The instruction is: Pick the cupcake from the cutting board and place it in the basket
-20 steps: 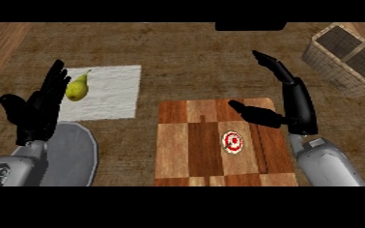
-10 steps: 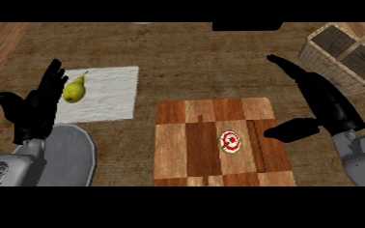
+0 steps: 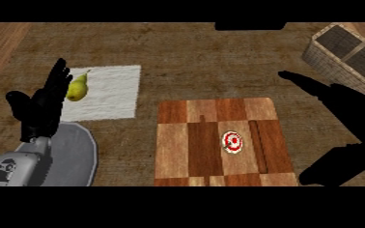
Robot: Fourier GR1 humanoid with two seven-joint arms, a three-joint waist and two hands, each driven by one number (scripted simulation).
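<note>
Brown counter (image 3: 214,63). Right hand (image 3: 351,121) spread wide, holding nothing. Cupcake (image 3: 232,141) sits on cutting board (image 3: 178,140), left of the thumb, untouched. Basket (image 3: 335,53) lies beyond its fingertips. Left hand (image 3: 39,108) rests open beside pear (image 3: 77,89).

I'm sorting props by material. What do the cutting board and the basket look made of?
The cutting board looks like wood with a smooth, slightly satin finish: grain lines run through alternating light and dark brown blocks. The basket looks like woven wicker or a similar plant fibre, matte tan, with a fine weave texture on its wall. The exact fibre cannot be told.
</note>
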